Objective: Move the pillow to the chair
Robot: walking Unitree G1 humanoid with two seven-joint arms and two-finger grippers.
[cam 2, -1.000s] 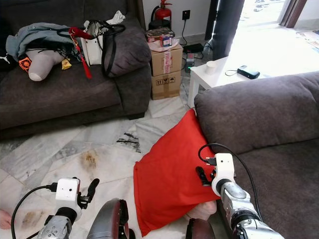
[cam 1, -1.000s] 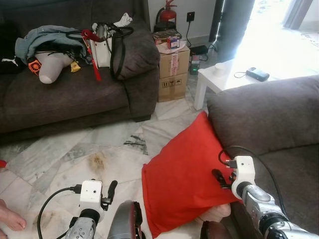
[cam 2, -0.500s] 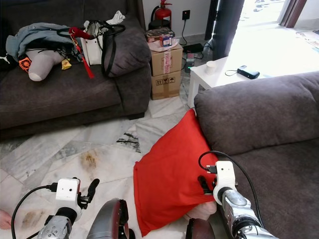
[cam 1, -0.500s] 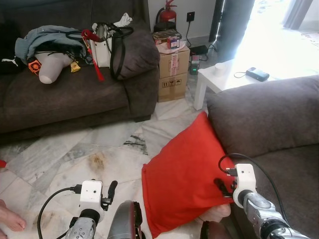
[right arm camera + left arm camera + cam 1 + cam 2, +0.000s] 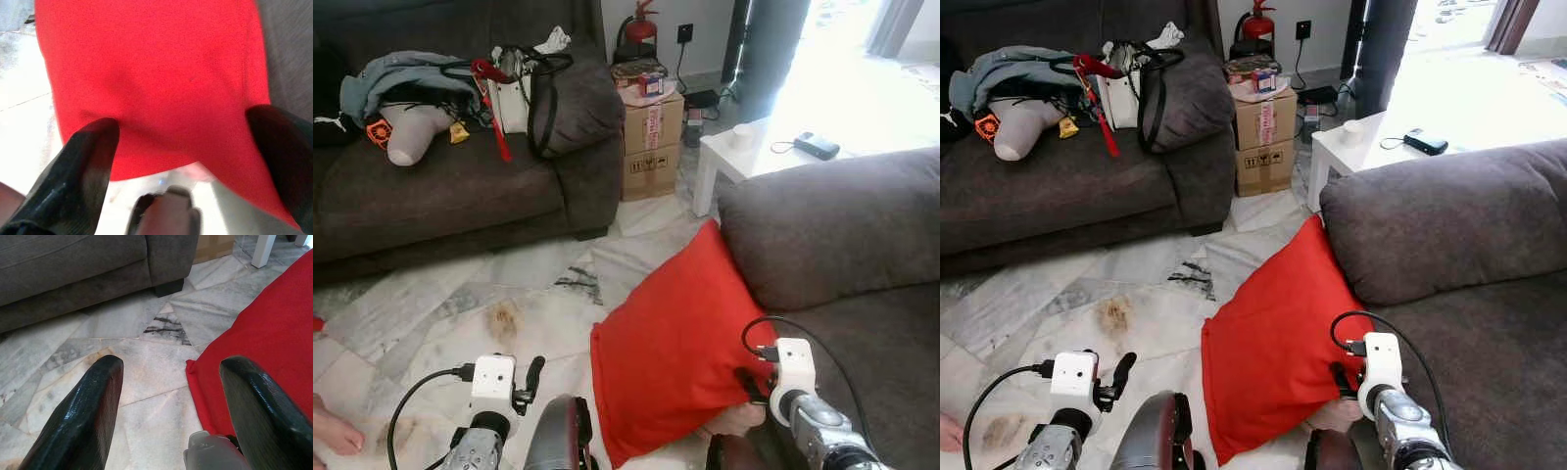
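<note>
The red pillow [image 5: 677, 352] stands on edge on the marble floor [image 5: 460, 304], leaning against the front of the grey armchair [image 5: 842, 225]. Its long axis runs diagonally, the upper corner pointing up at the armrest and the lower corner down toward the robot.

The right gripper [image 5: 186, 142] is at the pillow's lower edge beside the chair, its two black fingers [image 5: 83, 171] spread wide with the red cloth between them, not yet pinched. The left gripper [image 5: 171, 396] hangs low over the floor, fingers spread apart, the pillow's corner just beside it.

Farther off, two stacked cardboard boxes [image 5: 653, 142] stand beside the dark sofa [image 5: 460, 186]; their printing is too small to read. On the sofa lie a white handbag [image 5: 514, 98] and a heap of clothes [image 5: 401, 78]. A white side table [image 5: 754, 157] carries a cup [image 5: 741, 136] and a dark pouch [image 5: 818, 146]. A red fire extinguisher [image 5: 643, 27] stands by the wall.
</note>
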